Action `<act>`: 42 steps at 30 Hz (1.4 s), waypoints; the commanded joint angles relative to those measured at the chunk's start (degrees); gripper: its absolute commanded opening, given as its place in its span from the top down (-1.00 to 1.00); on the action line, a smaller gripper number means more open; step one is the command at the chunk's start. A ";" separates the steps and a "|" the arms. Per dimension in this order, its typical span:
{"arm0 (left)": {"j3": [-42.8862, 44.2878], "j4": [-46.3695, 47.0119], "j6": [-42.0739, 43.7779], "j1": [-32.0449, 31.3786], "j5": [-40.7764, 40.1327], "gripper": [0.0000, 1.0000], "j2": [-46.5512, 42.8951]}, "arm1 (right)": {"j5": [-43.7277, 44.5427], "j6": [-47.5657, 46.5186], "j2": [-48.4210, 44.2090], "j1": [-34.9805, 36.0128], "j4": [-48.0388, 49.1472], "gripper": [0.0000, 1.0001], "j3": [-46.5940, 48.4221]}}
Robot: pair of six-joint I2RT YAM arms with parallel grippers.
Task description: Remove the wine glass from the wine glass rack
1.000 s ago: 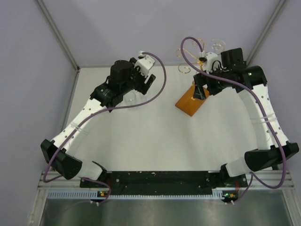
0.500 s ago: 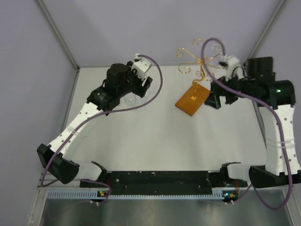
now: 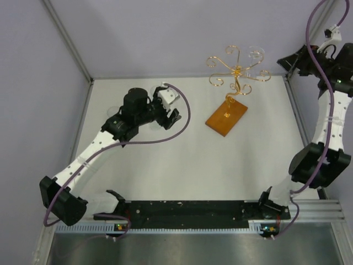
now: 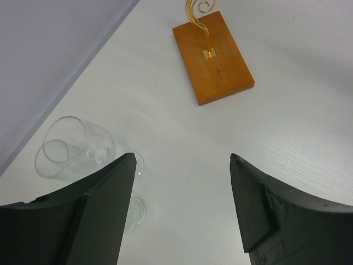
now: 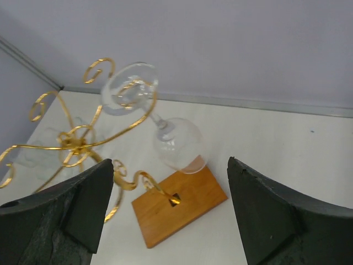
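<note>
The gold wire wine glass rack (image 3: 235, 72) stands on its orange-brown wooden base (image 3: 226, 117) at the back of the table. A clear wine glass (image 5: 177, 143) hangs upside down from one scroll arm, its foot (image 3: 255, 54) resting in the curl. My right gripper (image 3: 287, 62) is open and empty, high at the far right, apart from the rack and facing it; in its wrist view (image 5: 171, 221) the glass is ahead. My left gripper (image 3: 170, 120) is open and empty. More wine glasses stand upright on the table just left of it.
The rack base shows ahead of my left gripper (image 4: 212, 58). Grey walls close the back and the sides. A metal corner post (image 3: 306, 38) stands near my right arm. The standing glasses are close to the left wall edge (image 4: 66, 83).
My right arm has pulled away from the rack, up and to the far right corner. My left gripper has shifted a little nearer and lower. The rack has stayed in place.
</note>
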 commanded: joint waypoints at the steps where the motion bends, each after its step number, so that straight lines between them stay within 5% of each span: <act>1: 2.87 0.67 4.19 0.12 0.75 -0.48 3.19 | -6.69 2.44 5.86 -2.04 28.28 -0.67 -4.65; 5: 6.39 -3.46 8.04 0.04 -0.31 -0.47 6.88 | -13.28 8.05 14.99 -3.10 48.41 -0.58 -5.89; 12: 12.10 -8.20 11.75 -0.05 -1.88 -0.47 12.94 | -23.23 19.92 30.73 -2.66 67.60 -0.46 4.91; 16: 15.97 -13.21 12.61 -0.93 -4.70 -0.47 16.38 | -28.32 23.78 34.87 -1.69 77.44 -0.43 7.47; 23: 17.65 -19.54 16.67 -2.16 -8.65 -0.46 18.57 | -36.15 43.65 39.71 2.17 103.54 -0.36 9.41; 42: 19.76 -20.52 16.76 -3.74 -12.35 -0.46 21.22 | -34.05 44.19 42.61 8.33 107.43 -0.10 8.97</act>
